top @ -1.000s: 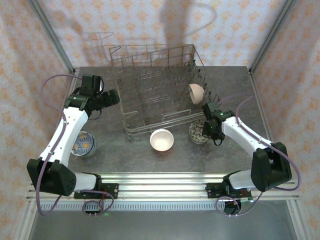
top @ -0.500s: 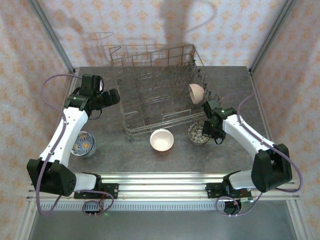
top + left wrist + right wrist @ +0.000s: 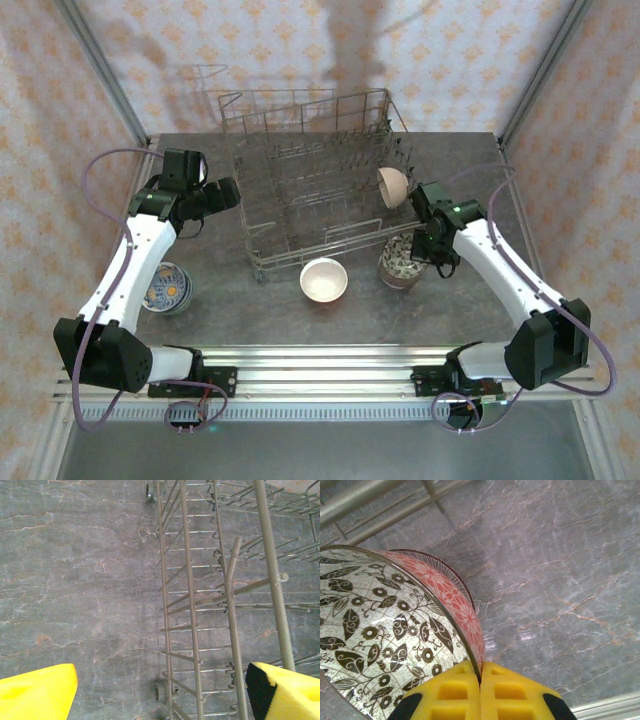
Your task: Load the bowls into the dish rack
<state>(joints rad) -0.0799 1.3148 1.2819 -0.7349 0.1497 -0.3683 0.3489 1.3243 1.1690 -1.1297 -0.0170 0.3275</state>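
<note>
Tilted up since before, the patterned bowl [image 3: 380, 625] sits clamped in our right gripper [image 3: 480, 672]. Our left gripper [image 3: 228, 193] gapes at the rack's [image 3: 310, 175] nine o'clock.

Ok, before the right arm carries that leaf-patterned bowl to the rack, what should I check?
1. Right fingers shut on the rim of the round leaf-patterned ceramic bowl with a red outside: ok.
2. Bowl lifted off the grey marbled table: cannot tell.
3. Free tines in the grey wire dish rack: ok; one pinkish round bowl stands at its right side.
4. Left fingers open, beside the rack's left side: ok.
5. Plain white round bowl apart from the held bowl: ok.
</note>
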